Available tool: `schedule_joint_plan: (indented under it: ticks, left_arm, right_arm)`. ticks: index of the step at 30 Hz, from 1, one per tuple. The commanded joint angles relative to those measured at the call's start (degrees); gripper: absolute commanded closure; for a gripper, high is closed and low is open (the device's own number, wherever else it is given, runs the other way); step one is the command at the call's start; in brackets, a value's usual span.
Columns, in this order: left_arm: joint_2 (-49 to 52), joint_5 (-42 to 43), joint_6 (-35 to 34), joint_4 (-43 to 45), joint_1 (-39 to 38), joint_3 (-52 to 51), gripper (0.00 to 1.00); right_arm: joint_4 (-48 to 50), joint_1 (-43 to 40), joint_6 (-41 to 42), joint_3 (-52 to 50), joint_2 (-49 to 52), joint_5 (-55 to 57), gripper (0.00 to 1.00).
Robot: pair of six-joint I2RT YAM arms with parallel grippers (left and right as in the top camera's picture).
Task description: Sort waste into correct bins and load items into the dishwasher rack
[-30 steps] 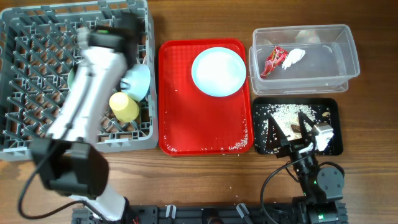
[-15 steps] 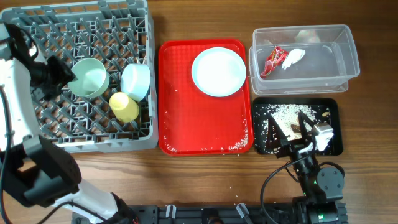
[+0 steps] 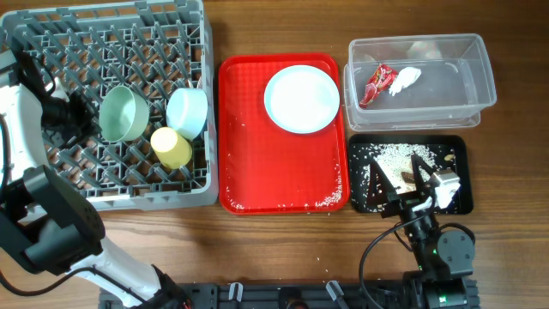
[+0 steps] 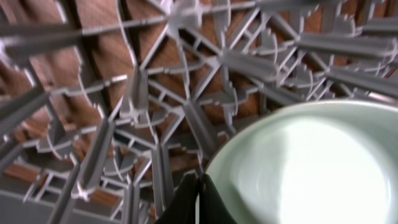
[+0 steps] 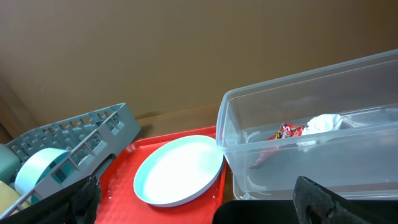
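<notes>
Mostly done by my read; the rack (image 3: 51, 51) holds the green bowl (image 3: 123, 112), blue bowl (image 3: 187, 112) and cup (image 3: 171, 148), all three close together toward its right side, the green bowl tipped on edge among the pegs; wrapper (image 3: 378, 83) and napkin (image 3: 405, 79) lie side by side in the clear tub (image 3: 482, 90); a heap of rice (image 3: 396, 156) with dark bits sits in the black tray (image 3: 455, 142); left to do: the plate (image 3: 301, 99) lies flat on the red tray (image 3: 249, 154), in its upper right part, not yet racked; stray grains (image 3: 326, 203) sit at the red tray's lower right corner, with a few more on the table (image 3: 257, 249) below it; fork and spoon not seen in any view. The left gripper (image 3: 75, 116) is over the rack just left of the green bowl, at its rim; its wrist view shows the fingers (image 4: 214, 202) drawn nearly together with only a thin slit between, the bowl's rim right at the tips; cannot tell whether the rim is pinched or merely beside them. The right gripper (image 3: 414, 182) hangs over the black tray, jaws wide apart, holding nothing; the plate is well apart from it, up and to the left on the red tray, in plain sight of its wrist camera; the plate also lies well apart from the left gripper, across the rack's right wall.
</notes>
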Motion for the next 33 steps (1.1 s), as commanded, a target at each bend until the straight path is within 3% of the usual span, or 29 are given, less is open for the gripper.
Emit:
schedule_joint_plan:
  ticks: [1, 6, 11, 14, 16, 18, 23, 27, 33]
  left_arm:
    - [-5.31, -6.88, -4.24, -1.70, -1.79, 3.08, 0.96]
    - [-14.91, -28.41, -9.79, -2.97, -11.08, 5.01, 0.96]
    - [-17.31, -49.57, -17.70, -6.12, -22.25, 4.94, 0.96]
    - [-16.33, -53.75, -19.08, -7.15, -26.73, 4.72, 0.96]
    - [-16.09, -49.51, -19.58, -6.95, -26.67, 4.72, 0.74]
    - [-16.11, -39.39, -18.60, -4.83, -23.21, 4.72, 0.53]
    - [-14.45, -3.87, -7.41, -2.08, -8.07, 3.26, 0.34]
    - [-9.60, 5.18, -1.81, -3.08, -0.13, -0.09, 0.34]
    - [-2.80, 9.05, 5.29, -2.69, 1.62, -1.55, 0.43]
  right_arm:
    - [0.28, -0.28, 0.39, -0.15, -0.61, 0.13, 0.00]
    - [0.28, -0.28, 0.39, -0.15, -0.61, 0.13, 0.00]
    - [0.28, -0.28, 0.39, -0.15, -0.61, 0.13, 0.00]
    - [0.28, -0.28, 0.39, -0.15, -0.61, 0.13, 0.00]
    - [0.28, -0.28, 0.39, -0.15, -0.61, 0.13, 0.00]
    - [0.28, -0.28, 0.39, -0.15, -0.61, 0.13, 0.00]
    - [0.28, -0.28, 0.39, -0.15, -0.61, 0.13, 0.00]
    - [0.28, -0.28, 0.39, -0.15, -0.61, 0.13, 0.00]
    - [0.28, -0.28, 0.39, -0.15, -0.61, 0.13, 0.00]
